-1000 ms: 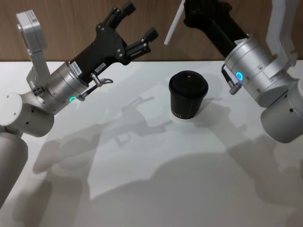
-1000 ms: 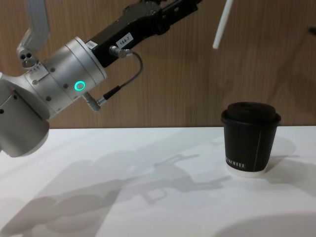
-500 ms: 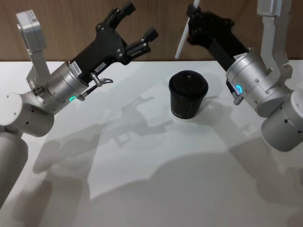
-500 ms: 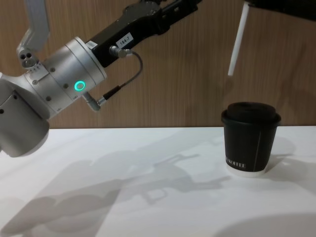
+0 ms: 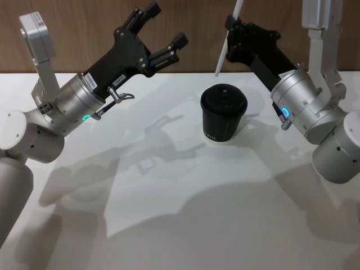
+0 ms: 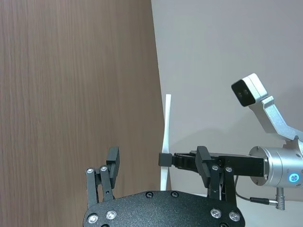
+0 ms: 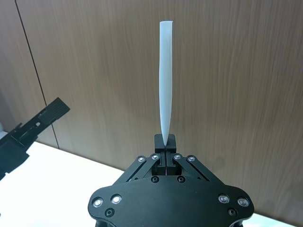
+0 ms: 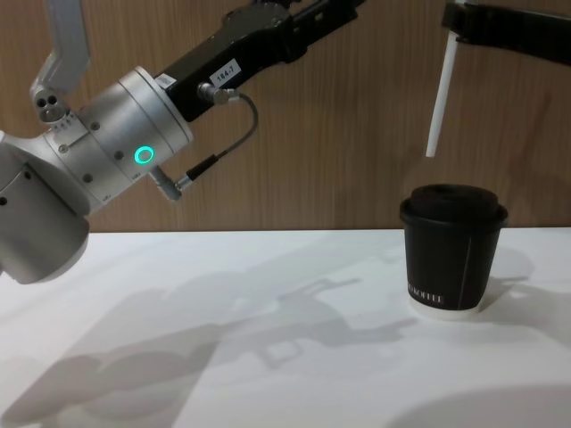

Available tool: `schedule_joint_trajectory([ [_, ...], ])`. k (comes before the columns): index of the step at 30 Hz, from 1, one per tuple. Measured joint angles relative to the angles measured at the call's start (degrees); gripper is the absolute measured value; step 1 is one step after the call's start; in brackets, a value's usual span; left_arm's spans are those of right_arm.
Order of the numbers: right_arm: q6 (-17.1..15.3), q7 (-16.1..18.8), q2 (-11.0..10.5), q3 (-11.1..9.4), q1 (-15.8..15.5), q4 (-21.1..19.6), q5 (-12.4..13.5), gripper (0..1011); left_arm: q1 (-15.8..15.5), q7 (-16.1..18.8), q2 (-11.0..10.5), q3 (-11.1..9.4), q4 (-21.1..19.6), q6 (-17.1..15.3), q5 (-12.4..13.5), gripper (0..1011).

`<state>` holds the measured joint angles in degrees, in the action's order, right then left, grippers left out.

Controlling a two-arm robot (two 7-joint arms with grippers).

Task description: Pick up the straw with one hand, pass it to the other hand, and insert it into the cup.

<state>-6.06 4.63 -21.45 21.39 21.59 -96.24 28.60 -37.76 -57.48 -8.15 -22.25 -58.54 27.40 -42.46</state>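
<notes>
Lidded black cup (image 5: 224,115) on table (image 5: 169,197), right hand (image 5: 229,35) pinching white straw (image 5: 221,59) above it, left hand (image 5: 166,25) spread

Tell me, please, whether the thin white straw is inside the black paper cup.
Out: the thin white straw hangs above the black lidded paper cup, its lower end clear of it, clamped in the right claw.

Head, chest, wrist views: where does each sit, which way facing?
Head: high, looking down at cup; left claw open, right claw holding straw.
Chest: low, looking across table at cup's side; left arm, right claw.
Left wrist: behind own claw, facing right claw.
Right wrist: behind own claw, along straw toward wood wall.
Shared: all four see the straw.
</notes>
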Motion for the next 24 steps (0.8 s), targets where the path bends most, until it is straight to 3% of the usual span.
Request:
schedule_joint_trajectory([
  [24, -0.8, 0.1, 0.2, -0.8, -0.5, 0.9, -2.3, 7, 0.0, 0.0, 0.0, 0.0, 0.0, 0.0, 0.0, 1003],
])
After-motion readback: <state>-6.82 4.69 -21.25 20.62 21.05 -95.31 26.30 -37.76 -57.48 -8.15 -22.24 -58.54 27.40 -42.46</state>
